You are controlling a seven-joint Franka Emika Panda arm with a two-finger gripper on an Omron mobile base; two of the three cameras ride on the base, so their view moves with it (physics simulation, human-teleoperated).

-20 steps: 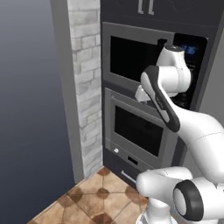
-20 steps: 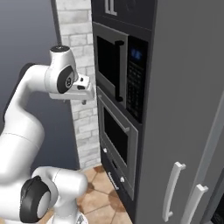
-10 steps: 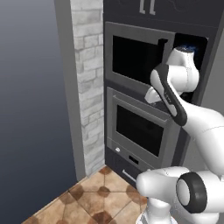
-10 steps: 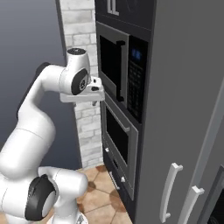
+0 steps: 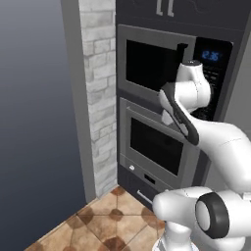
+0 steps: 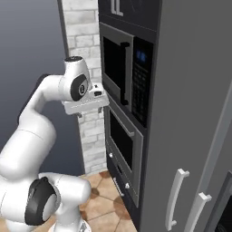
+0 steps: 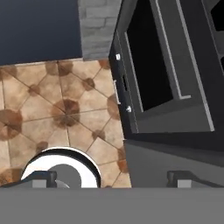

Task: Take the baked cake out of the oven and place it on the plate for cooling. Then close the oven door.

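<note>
In the left base view, the oven (image 5: 156, 147) sat at centre right with the oven door (image 5: 152, 144) shut, below the microwave (image 5: 162, 66); the arm crossed its right side. In the right base view, the oven door (image 6: 121, 142) stood closed at centre, and the gripper (image 6: 86, 105) hovered at centre left, apart from it. In the hand view, the oven door (image 7: 151, 65) ran down the upper right above the tiled floor (image 7: 52, 105); the gripper (image 7: 113, 178) at the bottom edge had its jaws spread wide, holding nothing.

Matt grey metal oven door (image 5: 156, 147) with glossy dark glass; rough brick column (image 5: 100, 93).
</note>
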